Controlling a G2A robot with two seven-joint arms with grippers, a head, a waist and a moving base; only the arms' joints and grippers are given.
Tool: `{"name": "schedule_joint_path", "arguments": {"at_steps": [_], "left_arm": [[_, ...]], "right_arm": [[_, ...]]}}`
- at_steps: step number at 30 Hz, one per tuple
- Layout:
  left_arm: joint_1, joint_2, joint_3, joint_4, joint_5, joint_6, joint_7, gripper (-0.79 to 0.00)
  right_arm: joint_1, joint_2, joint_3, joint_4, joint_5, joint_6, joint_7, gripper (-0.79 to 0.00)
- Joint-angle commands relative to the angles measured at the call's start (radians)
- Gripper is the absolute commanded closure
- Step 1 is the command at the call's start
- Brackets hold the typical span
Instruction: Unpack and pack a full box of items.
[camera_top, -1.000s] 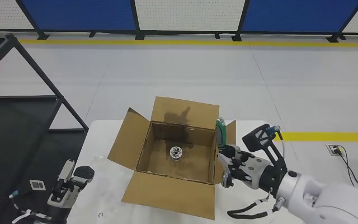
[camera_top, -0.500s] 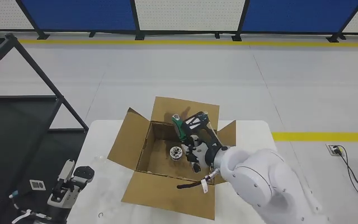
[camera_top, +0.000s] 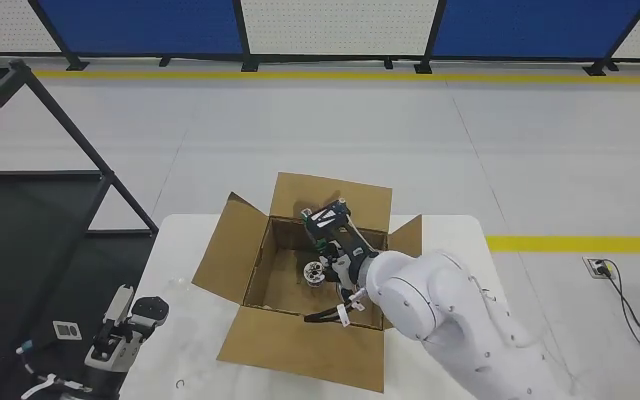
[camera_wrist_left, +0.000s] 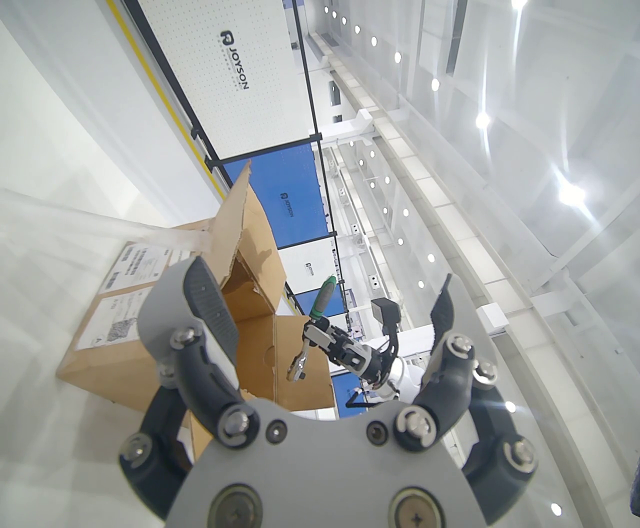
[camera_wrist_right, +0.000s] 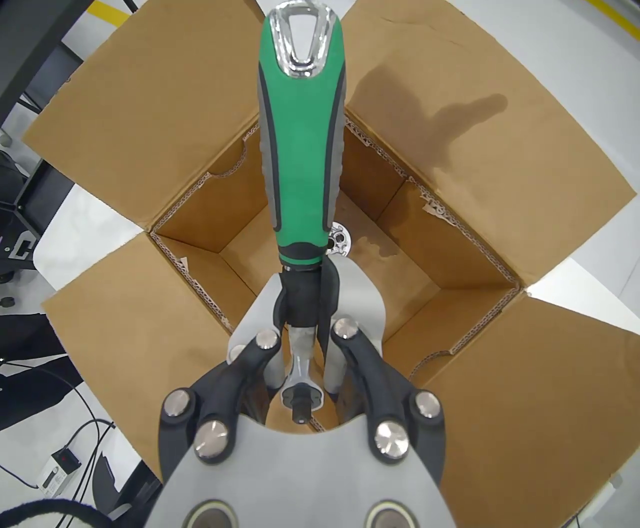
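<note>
Right wrist view looks along the right gripper (camera_wrist_right: 304, 300), which is clamped on the dark neck of a ratchet wrench (camera_wrist_right: 302, 150); the green handle runs out past the fingertips, and the chrome drive head sits back between the finger links, toward the wrist; below the gripper and the wrench lies the open cardboard box (camera_wrist_right: 465, 150), all four flaps folded outward; on the box floor, just past the fingertips and partly hidden by the handle, lies a small round metal part (camera_wrist_right: 341, 240); in the top view this gripper hangs over the inside of the box, toward its far wall, with the handle pointing at that wall; the left gripper (camera_wrist_left: 322, 285) is raised beside the edge of the worktop (camera_top: 180, 320), its jaws spread wide with nothing between them; the box stands well ahead of its fingertips, and beyond them the wrench, held by the other arm, shows above the box's rim.
</note>
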Motion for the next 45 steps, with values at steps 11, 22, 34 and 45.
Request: {"name": "schedule_joint_path", "arguments": {"at_steps": [11, 22, 34, 45], "left_arm": [[0.0, 0.0, 0.0, 0.0, 0.0, 0.0, 0.0, -0.785], [0.0, 0.0, 0.0, 0.0, 0.0, 0.0, 0.0, -0.785], [0.0, 0.0, 0.0, 0.0, 0.0, 0.0, 0.0, -0.785], [0.0, 0.0, 0.0, 0.0, 0.0, 0.0, 0.0, -0.785]], "right_arm": [[0.05, -0.036, -0.079, 0.192, -0.001, -0.002, -0.03, 0.0], [0.211, -0.137, -0.21, 0.556, 0.086, -0.044, -0.052, 0.0], [0.254, -0.182, -0.259, 0.675, 0.068, -0.031, 0.085, 0.0], [0.267, -0.213, -0.276, 0.756, 0.085, -0.004, 0.083, 0.0]]}}
